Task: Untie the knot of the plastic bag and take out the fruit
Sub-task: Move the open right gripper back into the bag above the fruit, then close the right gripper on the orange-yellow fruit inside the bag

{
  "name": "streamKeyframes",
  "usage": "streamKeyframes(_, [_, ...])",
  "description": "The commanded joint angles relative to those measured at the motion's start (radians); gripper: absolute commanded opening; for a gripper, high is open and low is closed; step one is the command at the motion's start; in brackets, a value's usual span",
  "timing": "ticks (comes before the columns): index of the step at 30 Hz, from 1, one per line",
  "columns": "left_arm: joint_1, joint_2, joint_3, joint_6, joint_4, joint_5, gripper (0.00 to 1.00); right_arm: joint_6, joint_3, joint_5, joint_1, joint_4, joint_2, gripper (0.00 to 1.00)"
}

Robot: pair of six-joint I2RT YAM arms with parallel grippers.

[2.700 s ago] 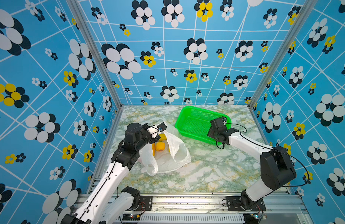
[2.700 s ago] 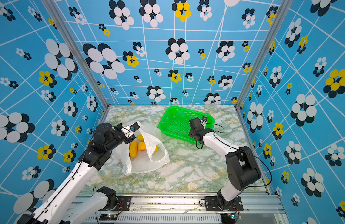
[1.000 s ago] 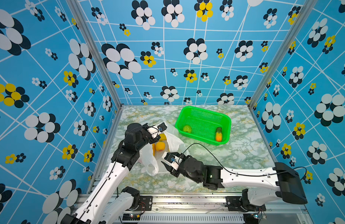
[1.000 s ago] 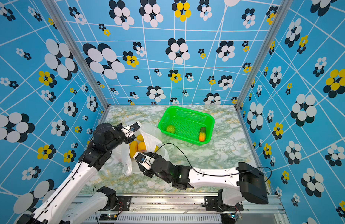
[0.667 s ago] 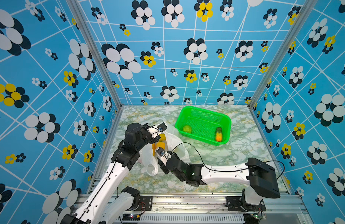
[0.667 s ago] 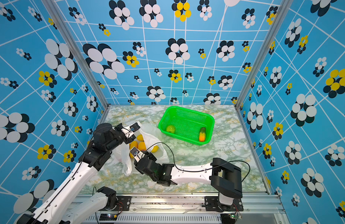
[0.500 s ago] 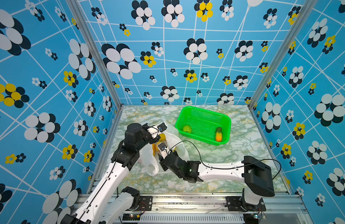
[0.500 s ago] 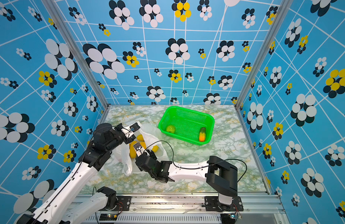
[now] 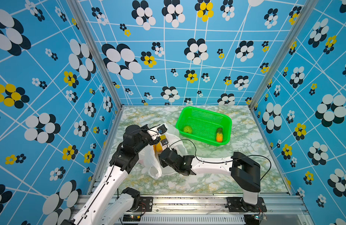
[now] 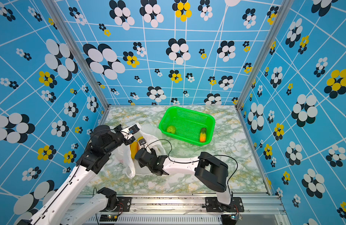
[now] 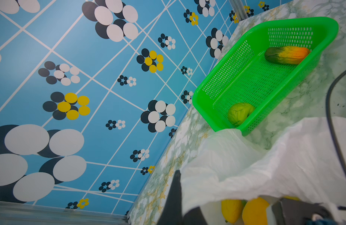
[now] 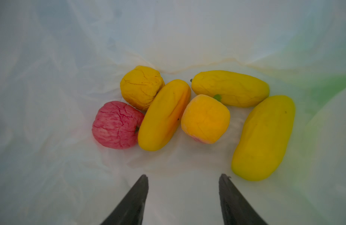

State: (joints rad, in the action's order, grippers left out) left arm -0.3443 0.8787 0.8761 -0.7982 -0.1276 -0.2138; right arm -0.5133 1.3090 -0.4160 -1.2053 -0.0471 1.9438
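Note:
The white plastic bag point(image 9: 150, 165) point(image 10: 129, 167) lies left of the table's middle with its mouth held open. My left gripper point(image 9: 161, 130) point(image 11: 179, 175) is shut on the bag's far rim point(image 11: 226, 175) and holds it up. My right gripper point(image 9: 164, 143) point(image 12: 184, 176) is inside the mouth, open, with nothing between its fingers. In the right wrist view, fruit lies just beyond the tips: a pink-red one point(image 12: 115, 124) and several yellow-orange ones point(image 12: 164, 115). The knot is out of view.
A green mesh basket point(image 9: 205, 111) point(image 10: 187, 110) stands at the back right. It holds a green round fruit point(image 9: 187, 129) and a green-orange one point(image 9: 219, 134). The right arm's black cable point(image 9: 189, 144) loops over the table between bag and basket.
The right arm has swung from the basket to the bag and pushed its gripper into the mouth. The left gripper has kept its hold on the rim.

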Motion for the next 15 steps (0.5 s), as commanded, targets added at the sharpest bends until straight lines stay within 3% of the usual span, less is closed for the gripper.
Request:
streamKeyframes(1, [-0.012,-0.02,-0.011,-0.014,0.019,-0.035,0.0,-0.079,0.056,0.109,0.053,0.108,0.055,0.65])
streamKeyframes(5, [-0.012,-0.021,-0.011,-0.016,0.017,-0.042,0.0,-0.042,0.168,0.127,0.087,0.201,0.141,0.74])
streamKeyframes(8, [-0.013,-0.024,-0.011,-0.02,0.011,-0.047,0.0,0.025,0.281,0.07,0.094,0.284,0.215,0.79])
streamKeyframes(12, [-0.021,-0.029,-0.016,-0.033,0.009,-0.048,0.0,0.104,0.474,-0.021,0.106,0.394,0.342,0.82])
streamKeyframes(15, [-0.022,-0.026,-0.017,-0.037,0.011,-0.056,0.0,0.121,0.587,-0.027,0.128,0.496,0.429,0.81])
